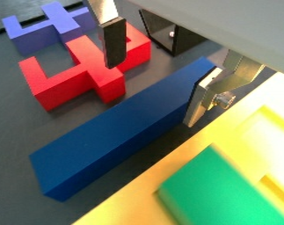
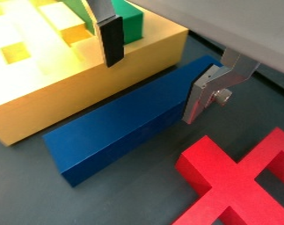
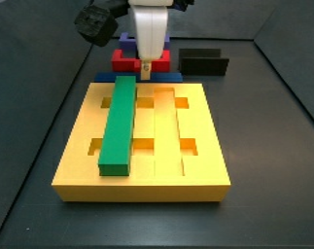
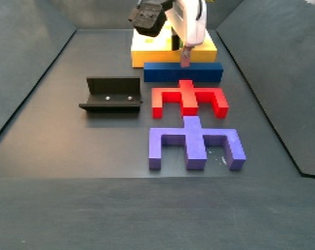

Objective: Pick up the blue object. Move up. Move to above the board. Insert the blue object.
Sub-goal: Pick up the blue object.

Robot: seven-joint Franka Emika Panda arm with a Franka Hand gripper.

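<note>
While the yellow board [image 3: 186, 165], biggest thing on the dark floor, already carries a green bar [image 3: 118, 124] in one groove, the dark-blue blue object [image 2: 132, 119] lies flat on the floor just beside the board's end wall, with a red piece [image 4: 186, 99] near its other side. Spread wide, the gripper [image 2: 156, 75] straddles the bar, fingers empty, one finger [image 2: 110, 39] close to the board. Likely risks: that finger snagging the board, or an off-centre pinch letting the long bar tilt
</note>
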